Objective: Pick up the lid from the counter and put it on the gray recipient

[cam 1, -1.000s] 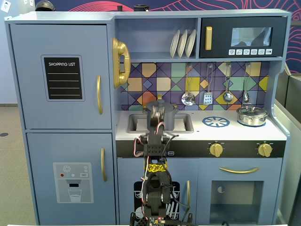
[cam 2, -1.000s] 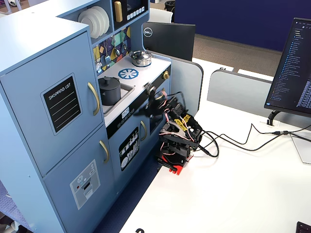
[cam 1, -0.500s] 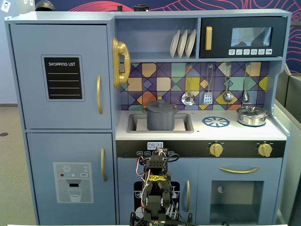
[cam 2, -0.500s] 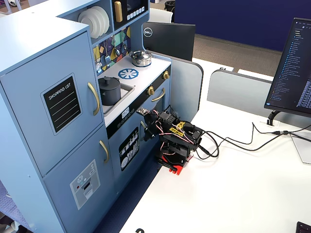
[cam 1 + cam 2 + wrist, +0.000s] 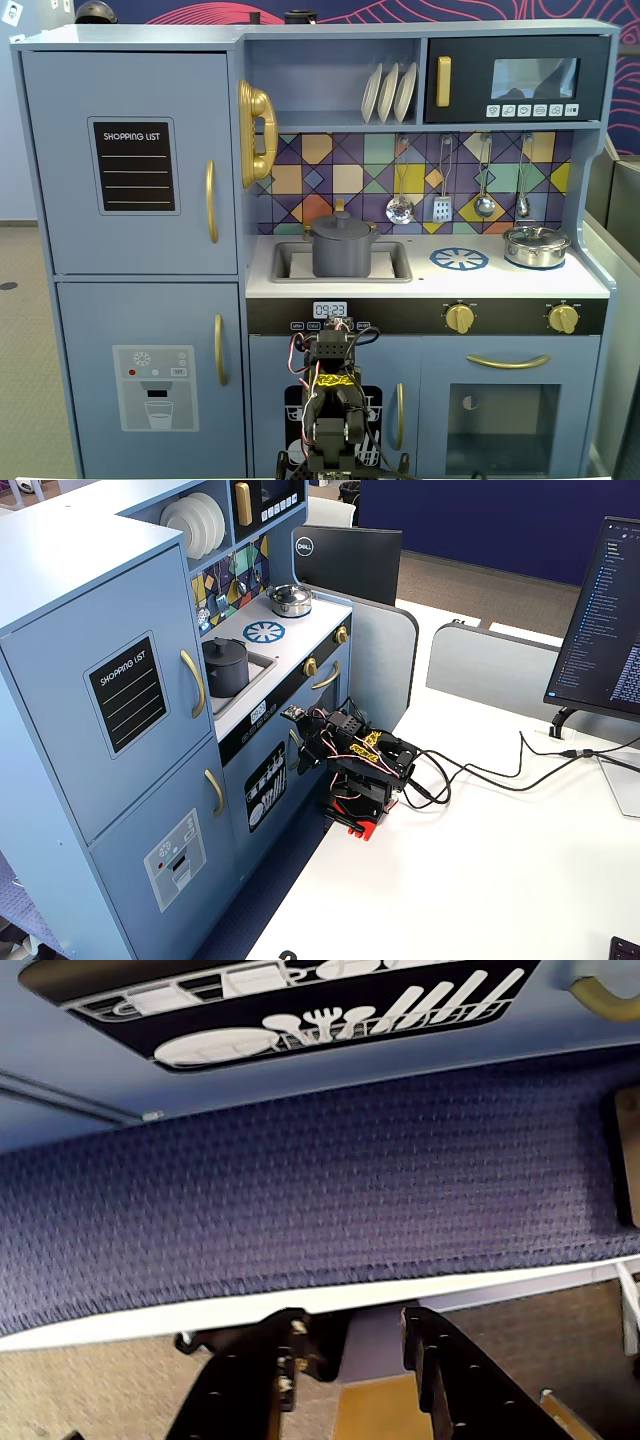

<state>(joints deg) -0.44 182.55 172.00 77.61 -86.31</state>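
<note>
Folded low in front of the toy kitchen, the black arm (image 5: 333, 400) sits nearest the lens in a fixed view, below the counter (image 5: 520, 283). From the wrist view its gripper (image 5: 358, 1360) points down past the white table edge toward carpet, its two dark fingers (image 5: 250, 1385) parted with nothing between them, so it is released.

Going left to right along the counter in that fixed view: the sink (image 5: 395, 262) holds the gray recipient (image 5: 342, 253), a matte dark pot standing upright, and the lid (image 5: 341, 225) lies flat across its rim with the knob up. Next comes the blue-and-white burner print (image 5: 459, 259), bare. Farthest right stands the shiny silver pot (image 5: 536, 246) with its own lid on, well apart from the gray one.

Another fixed view shows the same: gray recipient (image 5: 226, 666) in the sink and the arm (image 5: 357, 770) on the white table beside the kitchen.
</note>
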